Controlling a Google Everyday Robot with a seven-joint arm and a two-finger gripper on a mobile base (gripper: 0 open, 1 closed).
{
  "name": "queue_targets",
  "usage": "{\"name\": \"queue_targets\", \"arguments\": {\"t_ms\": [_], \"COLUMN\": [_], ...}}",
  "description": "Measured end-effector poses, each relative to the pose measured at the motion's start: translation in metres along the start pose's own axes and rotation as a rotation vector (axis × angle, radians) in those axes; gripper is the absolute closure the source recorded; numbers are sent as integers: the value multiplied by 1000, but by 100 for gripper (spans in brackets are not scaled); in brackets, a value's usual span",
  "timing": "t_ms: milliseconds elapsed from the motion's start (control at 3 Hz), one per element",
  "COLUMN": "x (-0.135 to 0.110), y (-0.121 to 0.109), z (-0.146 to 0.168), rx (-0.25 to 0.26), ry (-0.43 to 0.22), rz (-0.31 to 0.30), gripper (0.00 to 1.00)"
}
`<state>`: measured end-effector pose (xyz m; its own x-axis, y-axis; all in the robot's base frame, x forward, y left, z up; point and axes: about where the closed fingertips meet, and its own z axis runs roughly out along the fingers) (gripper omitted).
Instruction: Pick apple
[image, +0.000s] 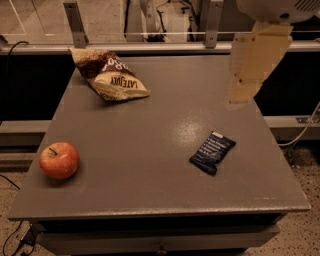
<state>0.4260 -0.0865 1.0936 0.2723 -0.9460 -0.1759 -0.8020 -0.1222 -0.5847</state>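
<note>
My jaws hang high over the far right side of the desk (150, 165). I cannot tell if they are open or closed. The apple (59, 160) sits way over at the near left corner, close to the edge and far from me. It is round, so if I bump it, it could roll off the desk. My way there may pass over the blue snack bar (212, 152). If I dip too low, I could knock it.
</note>
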Motion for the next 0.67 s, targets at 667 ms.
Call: {"name": "queue_targets", "arguments": {"t_ms": [667], "x": [-78], "y": [53], "z": [67], "rx": [-202], "ry": [-180], "rz": [-146], "gripper": [0]}}
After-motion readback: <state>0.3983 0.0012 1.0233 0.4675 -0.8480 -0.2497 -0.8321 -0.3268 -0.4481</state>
